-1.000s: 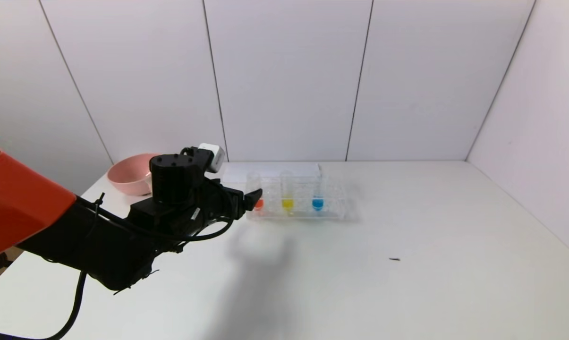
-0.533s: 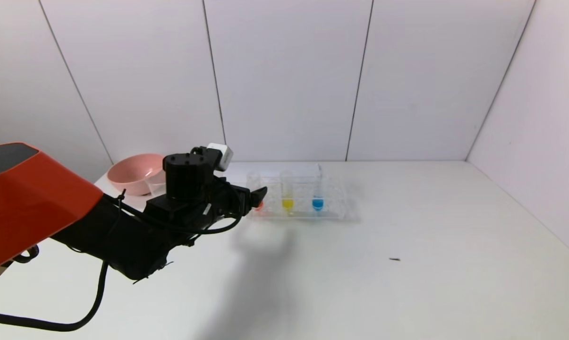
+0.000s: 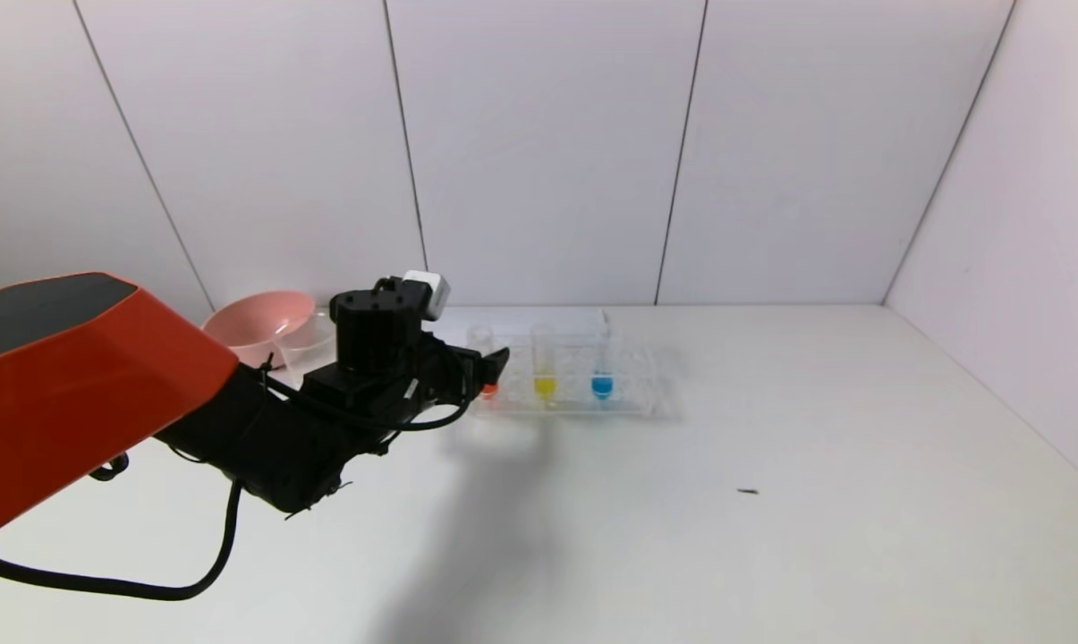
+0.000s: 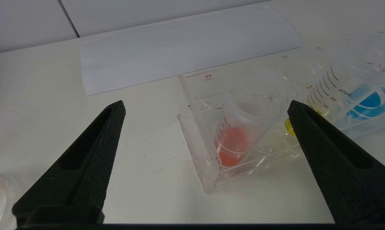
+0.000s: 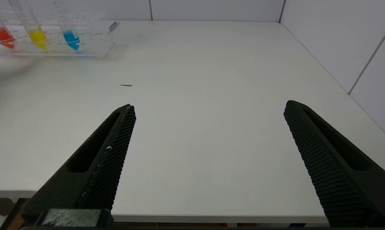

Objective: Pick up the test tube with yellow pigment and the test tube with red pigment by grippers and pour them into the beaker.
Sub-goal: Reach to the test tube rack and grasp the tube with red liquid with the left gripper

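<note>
The test tube with red pigment (image 3: 489,388) (image 4: 234,147) stands upright at the left end of a clear rack (image 3: 646,394). The test tube with yellow pigment (image 3: 545,385) (image 4: 287,126) is in the slot to its right. My left gripper (image 3: 494,365) (image 4: 205,107) is open at the rack's left end. The red tube's mouth lies between the wide-spread fingertips, touching neither. The beaker (image 3: 310,338) stands behind my left arm, beside the pink bowl. My right gripper (image 5: 208,105) hangs open and empty over the table's near edge, out of the head view.
A blue-tipped tube (image 3: 602,385) (image 5: 71,38) fills the third slot. The pink bowl (image 3: 252,326) sits at the far left, and a white sheet (image 3: 521,320) (image 4: 179,54) lies behind the rack. A small dark speck (image 3: 748,491) is on the table.
My left arm has reached forward and to the right, bringing the open gripper up to the rack's left end around the red tube. The beaker beside the bowl has come into view.
</note>
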Motion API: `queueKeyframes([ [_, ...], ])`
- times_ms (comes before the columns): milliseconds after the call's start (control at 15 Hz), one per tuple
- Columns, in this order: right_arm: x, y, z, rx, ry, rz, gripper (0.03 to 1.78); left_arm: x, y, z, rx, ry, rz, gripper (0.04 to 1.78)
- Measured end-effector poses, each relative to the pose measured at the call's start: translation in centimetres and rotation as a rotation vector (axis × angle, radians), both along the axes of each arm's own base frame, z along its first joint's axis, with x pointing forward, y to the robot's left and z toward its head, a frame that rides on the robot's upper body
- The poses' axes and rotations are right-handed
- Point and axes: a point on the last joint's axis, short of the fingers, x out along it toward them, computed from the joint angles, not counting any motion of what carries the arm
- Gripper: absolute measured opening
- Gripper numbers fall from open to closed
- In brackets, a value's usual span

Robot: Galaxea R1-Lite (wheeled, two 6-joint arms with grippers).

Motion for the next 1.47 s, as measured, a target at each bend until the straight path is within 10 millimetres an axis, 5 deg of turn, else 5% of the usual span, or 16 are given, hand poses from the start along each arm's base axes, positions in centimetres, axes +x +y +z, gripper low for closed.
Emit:
queueKeyframes([
  [1267,0.0,0.0,0.0,0.0,0.0,0.0,1.7,0.0,-1.1,-0.6,-0.002,0.0,-0.023,1.77],
  [1467,0.0,0.0,0.0,0.0,0.0,0.0,1.7,0.0,-1.1,-0.7,-0.002,0.002,-0.026,1.67],
])
